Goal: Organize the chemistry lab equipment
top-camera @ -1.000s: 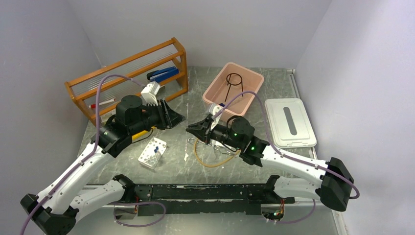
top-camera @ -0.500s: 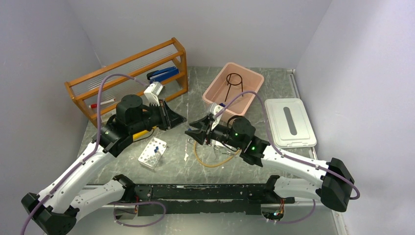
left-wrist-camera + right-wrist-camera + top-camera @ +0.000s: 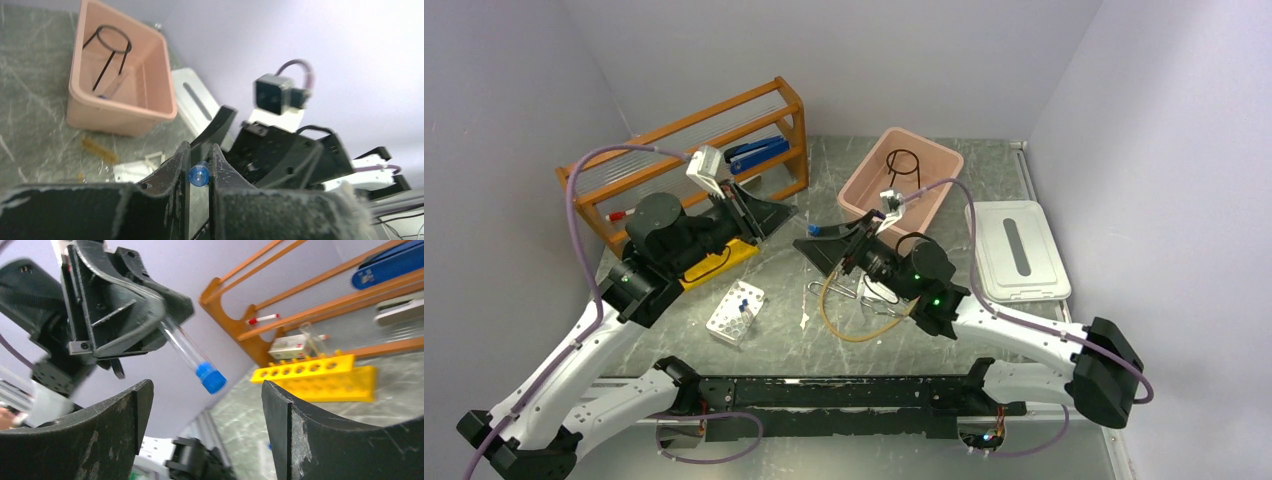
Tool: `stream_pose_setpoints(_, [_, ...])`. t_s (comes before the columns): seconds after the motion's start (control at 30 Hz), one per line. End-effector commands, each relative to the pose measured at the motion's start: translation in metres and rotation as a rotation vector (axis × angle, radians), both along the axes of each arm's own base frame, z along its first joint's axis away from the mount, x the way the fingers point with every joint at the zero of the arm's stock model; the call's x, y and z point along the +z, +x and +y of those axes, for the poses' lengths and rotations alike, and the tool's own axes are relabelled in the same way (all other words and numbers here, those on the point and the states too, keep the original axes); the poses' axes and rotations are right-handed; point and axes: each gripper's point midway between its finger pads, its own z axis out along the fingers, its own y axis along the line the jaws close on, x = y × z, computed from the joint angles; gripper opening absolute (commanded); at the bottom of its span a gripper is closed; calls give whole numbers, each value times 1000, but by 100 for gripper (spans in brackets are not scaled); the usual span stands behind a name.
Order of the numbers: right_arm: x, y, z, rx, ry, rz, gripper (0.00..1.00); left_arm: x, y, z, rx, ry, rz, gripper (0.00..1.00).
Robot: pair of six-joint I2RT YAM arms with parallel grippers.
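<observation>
A clear test tube with a blue cap [image 3: 210,377] sticks out of my left gripper [image 3: 779,213], which is shut on it above the table's middle. Down the left wrist view the cap [image 3: 199,175] sticks out beyond the two fingers of that gripper [image 3: 200,147]. My right gripper [image 3: 824,248] faces it from just to the right, open, with nothing between its fingers [image 3: 207,410]; the cap hangs just beyond them. A black wire ring tripod [image 3: 904,165] lies in the pink bin [image 3: 864,192]. Amber rubber tube [image 3: 849,328] and metal tongs [image 3: 869,297] lie under the right arm.
A yellow tube rack [image 3: 724,262] and a white vial tray [image 3: 736,312] with blue-capped vials sit below the left arm. The orange wooden shelf [image 3: 684,140] stands at the back left. A white lid [image 3: 1016,250] lies right of the bin.
The left gripper closed on the tube and lifted it. The right gripper opened, let go of the tube and tilted upward.
</observation>
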Motion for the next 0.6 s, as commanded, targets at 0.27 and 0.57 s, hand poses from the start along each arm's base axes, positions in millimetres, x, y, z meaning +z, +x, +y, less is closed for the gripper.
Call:
stream_pose_setpoints(0.27, [87, -24, -11, 236, 604, 88, 56, 69, -3, 18, 73, -236, -186, 5])
stream_pose_setpoints(0.57, [89, -12, -3, 250, 659, 173, 52, 70, -8, 23, 80, -256, -200, 5])
